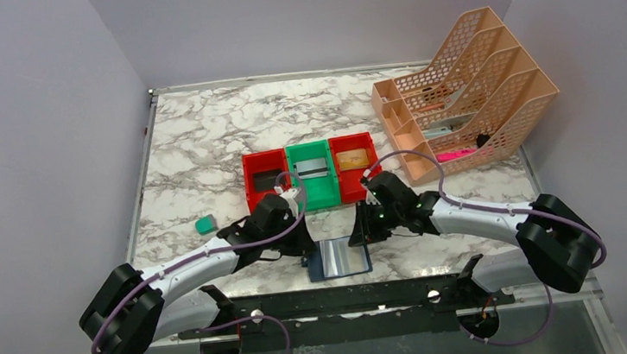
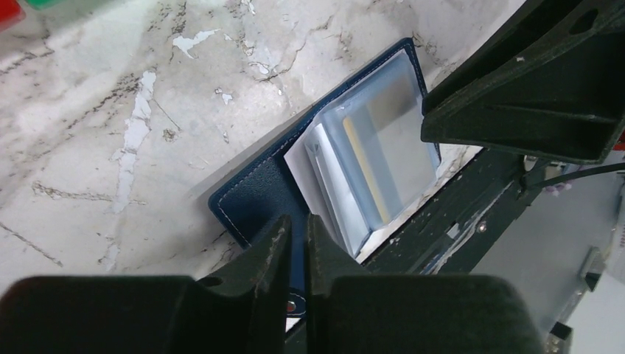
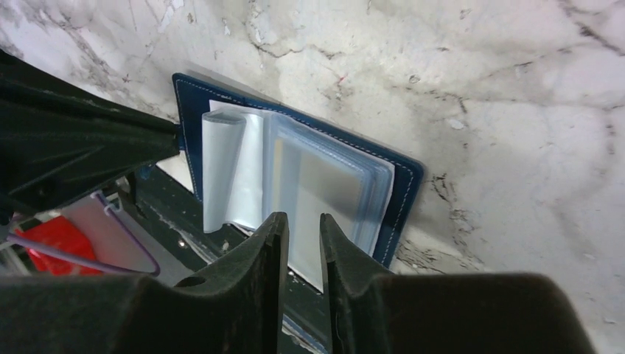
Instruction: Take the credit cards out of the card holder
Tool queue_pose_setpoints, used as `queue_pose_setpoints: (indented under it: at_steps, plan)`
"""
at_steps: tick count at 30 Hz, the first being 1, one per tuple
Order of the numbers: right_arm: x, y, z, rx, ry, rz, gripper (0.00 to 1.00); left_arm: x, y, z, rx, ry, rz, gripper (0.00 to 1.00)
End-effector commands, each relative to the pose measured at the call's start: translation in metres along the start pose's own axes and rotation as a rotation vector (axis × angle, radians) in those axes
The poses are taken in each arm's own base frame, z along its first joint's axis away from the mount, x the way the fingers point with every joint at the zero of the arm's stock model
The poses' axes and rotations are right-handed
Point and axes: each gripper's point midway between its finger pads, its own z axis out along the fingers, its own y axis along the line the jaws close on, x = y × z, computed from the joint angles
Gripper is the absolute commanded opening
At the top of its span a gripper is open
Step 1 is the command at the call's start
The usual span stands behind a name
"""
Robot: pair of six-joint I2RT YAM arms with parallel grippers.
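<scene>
The navy card holder [image 1: 340,259] lies open at the table's near edge, its pale clear pockets facing up. It also shows in the left wrist view [image 2: 258,192] and the right wrist view [image 3: 407,184]. My left gripper [image 1: 303,246] [image 2: 296,219] is shut, its tips over the holder's navy left flap. My right gripper [image 1: 365,229] [image 3: 302,216] has its jaws nearly together with nothing between them, over the pockets' far edge. A black card [image 1: 265,180], a silver-grey card [image 1: 312,168] and a gold card [image 1: 354,160] lie in the three bins.
The red bin [image 1: 248,168], green bin [image 1: 311,196] and second red bin [image 1: 370,147] stand in a row behind the grippers. A small teal block [image 1: 204,225] lies at the left. An orange mesh file organiser [image 1: 467,93] stands at the back right. A black rail [image 1: 348,297] runs along the near edge.
</scene>
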Motion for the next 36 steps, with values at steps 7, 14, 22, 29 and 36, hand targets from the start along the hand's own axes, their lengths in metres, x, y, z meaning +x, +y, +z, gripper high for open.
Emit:
queue_pose_setpoints:
  at_steps: [7, 14, 22, 29, 36]
  plan:
    - [-0.01, -0.008, -0.007, 0.078, -0.051, -0.029, 0.36, -0.002, 0.015, -0.015, -0.107, -0.045, -0.025, 0.56]
    - [-0.008, -0.009, -0.002, 0.072, -0.036, -0.025, 0.37, 0.009, 0.024, -0.015, -0.121, -0.046, -0.064, 0.67]
    - [-0.001, -0.01, 0.004, 0.054, -0.011, -0.003, 0.36, 0.014, 0.02, 0.003, -0.073, -0.007, -0.066, 0.62]
    - [0.004, -0.001, 0.006, -0.008, 0.01, 0.018, 0.32, 0.021, 0.023, 0.008, -0.069, 0.015, -0.073, 0.45]
    - [0.003, -0.001, 0.008, -0.003, 0.017, 0.02, 0.31, 0.025, 0.024, 0.01, -0.062, 0.018, -0.077, 0.3]
